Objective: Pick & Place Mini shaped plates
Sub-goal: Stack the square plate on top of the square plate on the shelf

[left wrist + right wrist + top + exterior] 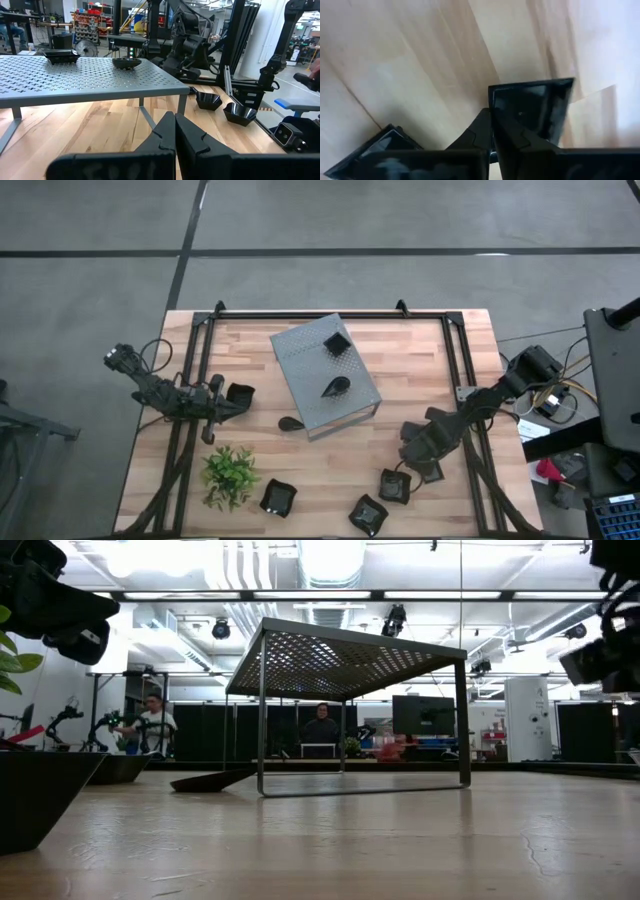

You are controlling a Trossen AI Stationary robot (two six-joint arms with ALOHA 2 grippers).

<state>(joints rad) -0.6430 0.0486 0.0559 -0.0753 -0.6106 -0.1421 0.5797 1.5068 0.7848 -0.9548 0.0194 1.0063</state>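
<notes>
Small glossy black mini shaped plates lie about the wooden table. A square one (337, 340) and a leaf one (335, 387) sit on the grey perforated box (305, 395). Another leaf one (291, 423) lies at the box's near edge, and a square one (240, 394) lies beside my left gripper (215, 408). That gripper is shut and level at the table's left. My right gripper (424, 456) points down at the near right, shut and empty just above a square plate (535, 107). More plates (393, 485) (368, 515) (278, 497) lie along the near edge. My right gripper comes from above, fingers pointing down, and is shut just above the square plate's raised rim (491, 97), near one corner. The plate lies level on the wood, opening up.
A green leafy plant (230, 475) stands at the near left. A black frame rail (320, 316) runs round the table's far and side edges. Another square plate (385, 145) lies close beside the right gripper. Bare wood shows between the box and the near plates.
</notes>
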